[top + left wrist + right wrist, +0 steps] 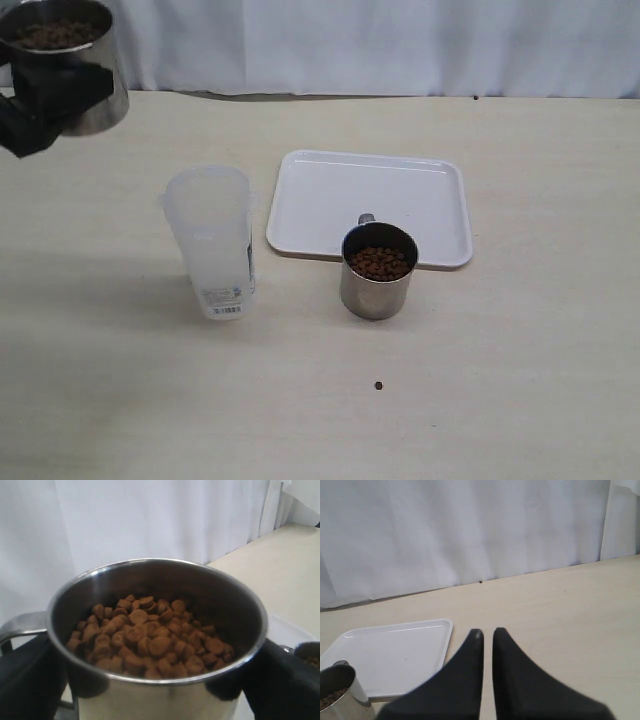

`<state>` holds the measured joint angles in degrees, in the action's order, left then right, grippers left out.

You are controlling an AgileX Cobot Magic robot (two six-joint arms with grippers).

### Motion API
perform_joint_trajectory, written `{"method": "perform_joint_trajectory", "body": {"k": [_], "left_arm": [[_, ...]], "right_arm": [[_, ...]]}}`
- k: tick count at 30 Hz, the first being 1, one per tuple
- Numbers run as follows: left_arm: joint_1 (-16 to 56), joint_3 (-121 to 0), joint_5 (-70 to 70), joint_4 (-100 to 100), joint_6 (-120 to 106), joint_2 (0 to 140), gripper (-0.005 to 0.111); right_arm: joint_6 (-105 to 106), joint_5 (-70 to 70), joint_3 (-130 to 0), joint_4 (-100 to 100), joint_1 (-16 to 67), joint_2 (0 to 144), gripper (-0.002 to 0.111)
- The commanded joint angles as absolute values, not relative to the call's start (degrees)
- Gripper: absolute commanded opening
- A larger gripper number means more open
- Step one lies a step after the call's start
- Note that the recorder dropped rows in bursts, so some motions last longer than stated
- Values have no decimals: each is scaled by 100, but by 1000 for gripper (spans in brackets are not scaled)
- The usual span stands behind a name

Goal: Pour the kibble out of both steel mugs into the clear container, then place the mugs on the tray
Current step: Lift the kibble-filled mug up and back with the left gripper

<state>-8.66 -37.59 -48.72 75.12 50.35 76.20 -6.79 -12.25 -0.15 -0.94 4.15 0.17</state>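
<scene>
My left gripper [55,95] is shut on a steel mug [68,60] full of kibble [145,640], held upright high above the table at the far left. Its black fingers [30,680] press both sides of the mug [160,690]. The clear container [212,240] stands upright and looks empty, below and to the right of the held mug. A second steel mug [378,270] with kibble [379,263] stands on the table against the front edge of the white tray [400,195]. My right gripper [487,632] is shut and empty, out of the exterior view.
One loose kibble pellet [378,385] lies on the table in front of the second mug. A white curtain [380,40] closes the back of the table. The tray [395,650] and the second mug [337,695] show in the right wrist view.
</scene>
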Motion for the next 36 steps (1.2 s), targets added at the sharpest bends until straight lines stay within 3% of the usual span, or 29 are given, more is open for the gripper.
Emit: {"method": "perform_joint_trajectory", "body": {"k": [1,11,15,25,36], "left_arm": [[-862,-3151,-4909,7118,4913,7164,0],[-862,-1881,-4592,6624,4588,5766,0],[-751,-1881,-4477,6732,4598,5724,0],[333,-1898,-3559,6338,3630,5724,0],[408,-2696,-2699,6882,3873,5724,0]], "right_arm": [[-667,-1211,0,-105,435,0,5],[-667,-1211,0,-105,435,0,5],[-667,-1211,0,-105,435,0,5],[-667,-1211,0,-105,435,0,5],[-667,-1211,0,-105,435,0,5]]}}
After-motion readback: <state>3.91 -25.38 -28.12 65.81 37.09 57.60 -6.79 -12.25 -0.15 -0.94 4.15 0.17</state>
